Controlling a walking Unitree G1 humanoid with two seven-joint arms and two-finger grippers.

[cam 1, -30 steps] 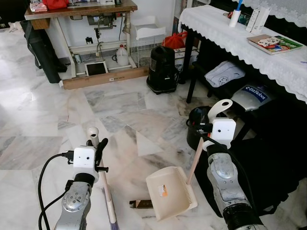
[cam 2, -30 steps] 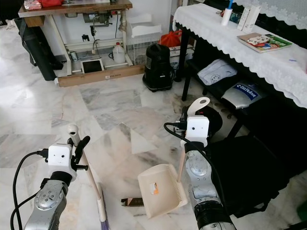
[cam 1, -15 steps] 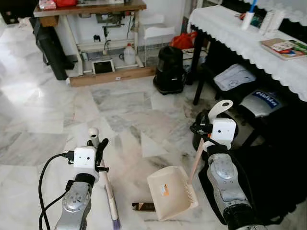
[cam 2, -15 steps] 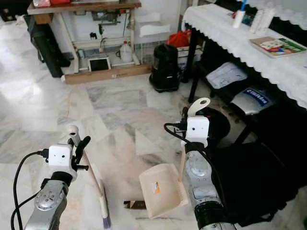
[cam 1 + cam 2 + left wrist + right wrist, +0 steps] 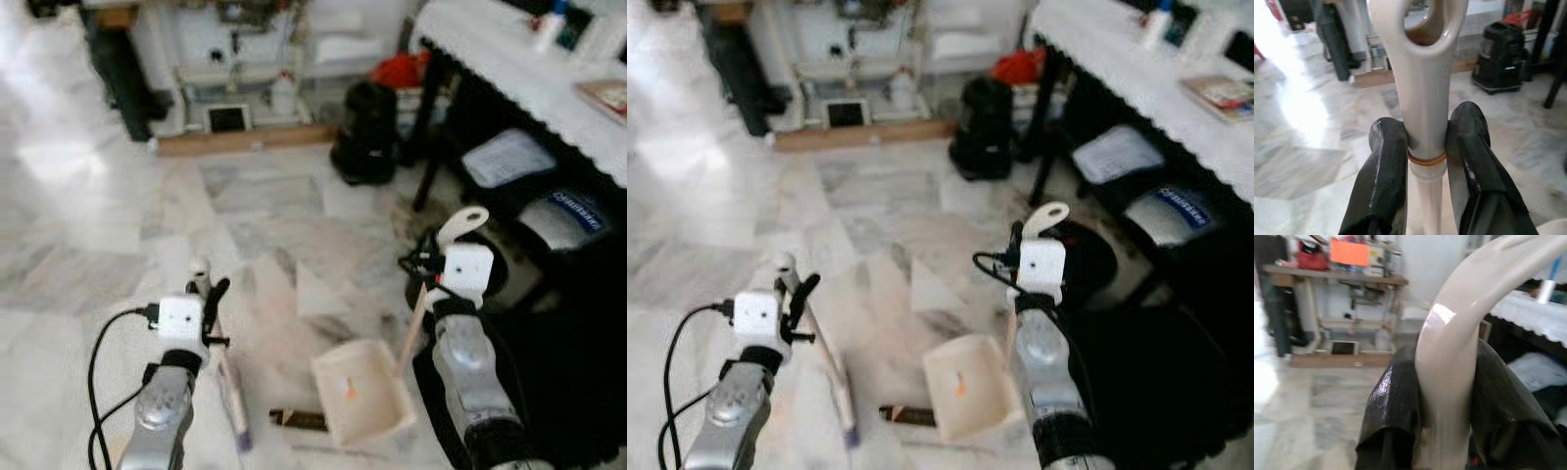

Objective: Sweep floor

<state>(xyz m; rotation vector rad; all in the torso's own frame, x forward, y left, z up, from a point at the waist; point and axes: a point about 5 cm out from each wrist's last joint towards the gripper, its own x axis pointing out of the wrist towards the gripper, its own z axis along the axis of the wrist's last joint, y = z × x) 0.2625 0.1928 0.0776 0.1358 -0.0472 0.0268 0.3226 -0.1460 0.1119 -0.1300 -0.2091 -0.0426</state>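
Left pincer is clamped on the broom handle just below its hanging loop; the bristles rest on the marble floor. Right pincer grips the dustpan handle's curved top; the pan sits on the floor, just beside a brown wrapper lying between broom and pan.

head pair: high up, facing forward and down onto marble floor, blurred; both eyes share the same scene, the right eye's contents sitting slightly further left in frame. arms enter from the lower edge. left wrist view: very close, sighting along two black fingers pressed on a cream broom handle; black bin upper right, also upper centre of the head views. right wrist view: equally close, along a dustpan handle, workbench behind
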